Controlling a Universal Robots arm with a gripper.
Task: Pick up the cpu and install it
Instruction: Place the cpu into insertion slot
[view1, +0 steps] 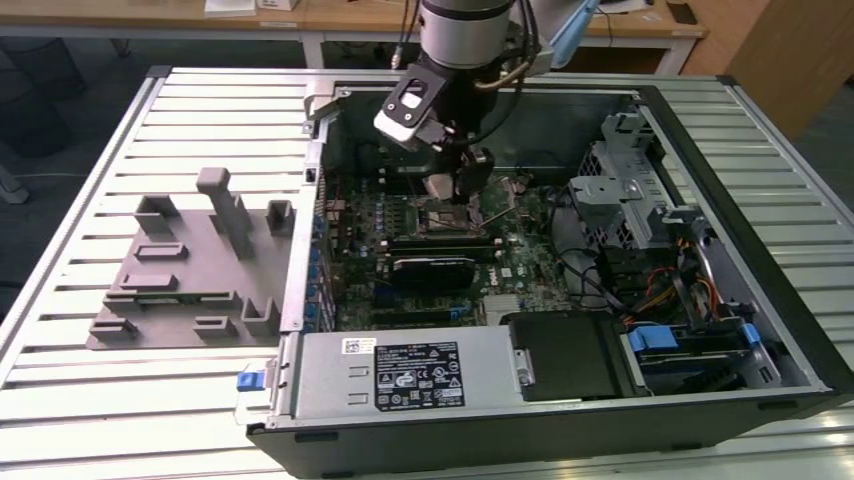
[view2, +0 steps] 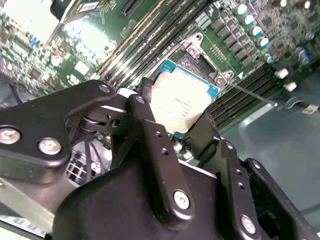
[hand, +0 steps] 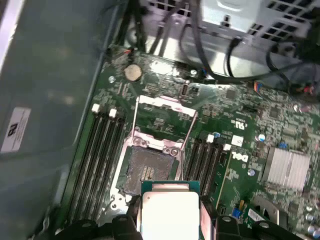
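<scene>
Clamping cpu (hand: 170, 212) by opposite edges between gripper (hand: 170, 221) jaws, socket (hand: 147, 170) just beyond; judged light, rigid, fragile

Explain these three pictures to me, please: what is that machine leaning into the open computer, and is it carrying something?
The machine is a robot arm with a two-fingered claw at its end. The exterior view comes from a camera off the arm: an open computer case lies on a slatted table, a grey holder block beside it on the exterior view's left. Both wrist views come from cameras riding on the arm. The claw is closed on the cpu, a small square chip with a silvery top. In the first wrist view it hangs over the green motherboard, near the empty socket, whose metal frame is flipped open. So it is not installed yet.
</scene>
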